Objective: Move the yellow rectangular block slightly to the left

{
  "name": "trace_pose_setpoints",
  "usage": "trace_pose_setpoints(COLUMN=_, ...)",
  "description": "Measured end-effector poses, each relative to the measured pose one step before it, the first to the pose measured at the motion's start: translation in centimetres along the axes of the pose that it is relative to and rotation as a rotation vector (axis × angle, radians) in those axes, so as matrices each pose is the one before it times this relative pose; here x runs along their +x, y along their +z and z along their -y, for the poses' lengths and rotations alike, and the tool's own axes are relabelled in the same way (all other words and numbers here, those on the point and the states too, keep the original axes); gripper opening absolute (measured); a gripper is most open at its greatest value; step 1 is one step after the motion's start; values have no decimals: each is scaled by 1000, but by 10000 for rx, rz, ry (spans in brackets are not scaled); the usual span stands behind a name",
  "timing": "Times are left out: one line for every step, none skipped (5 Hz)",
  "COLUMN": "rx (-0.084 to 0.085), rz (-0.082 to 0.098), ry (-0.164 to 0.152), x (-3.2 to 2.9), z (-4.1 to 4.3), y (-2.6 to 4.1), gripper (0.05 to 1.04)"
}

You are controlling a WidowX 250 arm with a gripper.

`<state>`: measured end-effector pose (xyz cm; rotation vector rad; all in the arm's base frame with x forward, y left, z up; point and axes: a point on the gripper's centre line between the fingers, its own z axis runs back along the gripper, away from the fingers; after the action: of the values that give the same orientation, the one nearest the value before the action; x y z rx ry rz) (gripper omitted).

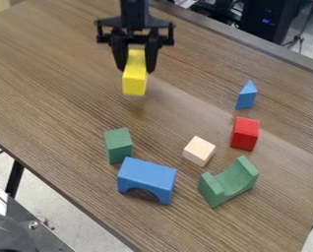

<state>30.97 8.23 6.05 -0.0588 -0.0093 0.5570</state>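
The black gripper (136, 61) hangs down from the top edge, over the upper middle of the table. It is shut on the yellow rectangular block (135, 78), which sits between its two fingers with its lower part sticking out below them. The block appears raised above the wooden surface, with a faint yellowish reflection on the wood beneath it.
On the wooden table (60, 78) stand a green block (118, 146), a blue arch (147, 178), a cream cube (199, 151), a green curved block (230, 182), a red block (244, 133) and a blue triangular block (246, 95), all lower down or to the right.
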Motion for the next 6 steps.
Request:
trace_pose_setpoints(rx=54, rz=-70, ry=-30, x=-428, z=38, y=-683, gripper=549)
trace_pose_setpoints(rx=97, rz=67, ry=-116, x=-262, z=14, y=-499, gripper=549)
trace_pose_setpoints(rx=57, rz=91, ry=-80, x=32, z=73, y=-103, gripper=619)
trace_pose_setpoints(rx=132, rz=-51, ry=-105, x=-478, z=365, y=-211, gripper=898)
trace_pose_setpoints(rx=-177, rz=901, ry=-244, x=-625, z=472, y=2697, gripper=1008)
trace_pose_setpoints(rx=-233, rz=773, ry=-431, x=-676, z=931, y=2431, gripper=1002)
